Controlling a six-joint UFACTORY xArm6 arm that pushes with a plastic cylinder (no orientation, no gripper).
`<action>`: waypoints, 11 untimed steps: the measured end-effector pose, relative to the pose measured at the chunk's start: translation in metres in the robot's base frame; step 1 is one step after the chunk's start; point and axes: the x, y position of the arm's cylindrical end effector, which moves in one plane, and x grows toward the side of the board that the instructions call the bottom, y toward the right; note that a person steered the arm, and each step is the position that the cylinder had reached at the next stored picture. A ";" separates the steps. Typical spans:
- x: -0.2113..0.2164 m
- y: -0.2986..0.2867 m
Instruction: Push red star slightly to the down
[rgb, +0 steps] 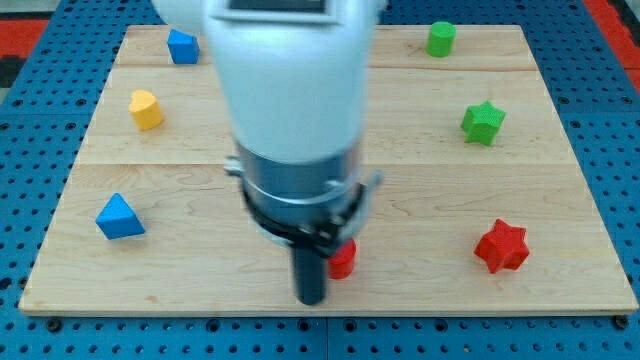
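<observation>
The red star lies on the wooden board at the view's lower right. My dark rod comes down from the big white arm in the middle of the view, and my tip rests near the board's bottom edge, far to the left of the red star. A second red block, its shape mostly hidden by the rod, sits just right of my tip and seems to touch the rod.
A green star is at the right and a green cylinder-like block at the top right. A blue block is at the top left, a yellow block below it, and a blue triangular block at the left.
</observation>
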 end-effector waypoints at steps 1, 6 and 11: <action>0.007 0.103; -0.060 0.236; -0.076 0.014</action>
